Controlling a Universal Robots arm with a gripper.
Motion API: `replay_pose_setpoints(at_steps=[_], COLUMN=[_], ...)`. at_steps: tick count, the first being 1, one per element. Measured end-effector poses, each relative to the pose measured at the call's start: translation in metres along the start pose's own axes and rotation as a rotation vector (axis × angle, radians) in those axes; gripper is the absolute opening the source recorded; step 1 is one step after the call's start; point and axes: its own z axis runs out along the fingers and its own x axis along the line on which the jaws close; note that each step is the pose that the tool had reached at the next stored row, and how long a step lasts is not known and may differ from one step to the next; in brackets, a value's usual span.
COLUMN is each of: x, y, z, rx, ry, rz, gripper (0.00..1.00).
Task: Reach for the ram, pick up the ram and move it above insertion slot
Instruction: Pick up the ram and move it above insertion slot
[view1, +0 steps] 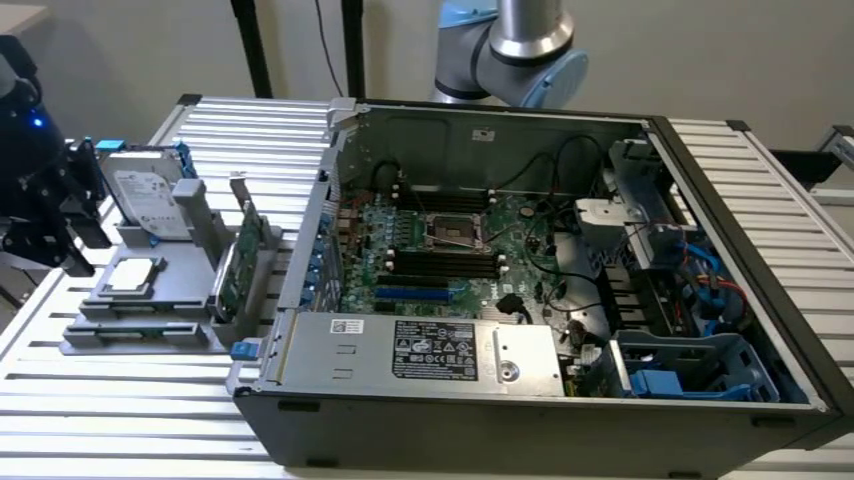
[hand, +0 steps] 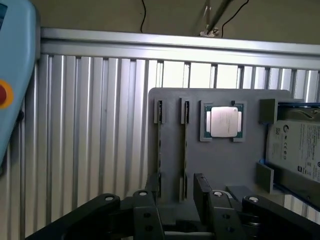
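No wording can be read anywhere. The black label (view1: 437, 352) on the power supply (view1: 334, 358) (near side) and the hard drive label (hand: 300, 145) carry print that cannot be made out.

This is a robotics lab or test workshop. A slatted aluminium desk (view1: 120, 400) carries an opened computer case (view1: 441, 410) with its motherboard (view1: 441, 240) laid bare. Toward the desk's edge on the exterior view's left, a grey fixture (view1: 134, 335) holds loose computer parts. A robot arm (view1: 527, 45) rises at the far edge, and black cables (view1: 327, 40) hang down the plain wall behind.
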Motion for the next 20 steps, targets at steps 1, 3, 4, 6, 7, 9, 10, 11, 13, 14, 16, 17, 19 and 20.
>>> replay_pose_setpoints(at_steps=[1,3,4,6,7,9,10,11,13,14,16,17,19,20], x=[0.001,0.002,0.003,0.004,0.005,0.006,0.006,0.007,0.007,0.008,0.008,0.008,0.009,0.009], y=[-0.0005,-0.0017,-0.0023,-0.0034,-0.0040,-0.0049,-0.0052,-0.0054,-0.0054,-0.0054,-0.0055,-0.0055,-0.0055,-0.0055], z=[0.0018,0.0055,0.0073,0.0109,0.0127,0.0163,0.0182,0.0199,0.0236,0.0254,0.0290,0.0309,0.0344,0.0363], rx=[-0.0002,-0.0001,-0.0001,-0.0001,-0.0001,-0.0001,-0.0001,-0.0003,-0.0002,-0.0002,-0.0002,-0.0002,-0.0002,-0.0002], ry=[0.0001,0.0001,0.0001,0.0001,0.0001,0.0002,0.0002,0.0003,0.0002,0.0003,0.0003,0.0003,0.0003,0.0003], rz=[-0.001,-0.004,-0.005,-0.009,-0.010,-0.013,-0.015,-0.016,-0.019,-0.019,-0.021,-0.021,-0.022,-0.022], gripper=[0.42,0.42,0.42,0.42,0.42,0.42,0.42,0.42,0.42,0.42,0.42,0.42,0.42,0.42])
